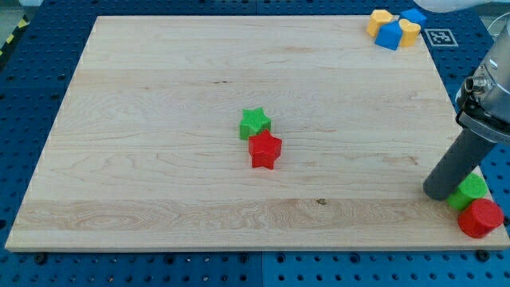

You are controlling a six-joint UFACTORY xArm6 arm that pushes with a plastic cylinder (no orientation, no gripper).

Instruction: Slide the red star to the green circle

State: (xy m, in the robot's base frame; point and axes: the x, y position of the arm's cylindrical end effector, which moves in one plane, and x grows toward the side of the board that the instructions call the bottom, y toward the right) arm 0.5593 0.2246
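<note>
Camera view: red star (265, 150) touching green star (255, 122).

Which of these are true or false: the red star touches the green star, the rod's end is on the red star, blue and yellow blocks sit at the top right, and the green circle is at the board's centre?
1. The red star touches the green star. True.
2. My tip rests on the red star. False: it is far off at the view's right, beside the green circle.
3. The blue and yellow blocks sit at the view's top right. True.
4. The green circle is at the board's centre. False: it lies at the lower right edge, next to a red block.
</note>
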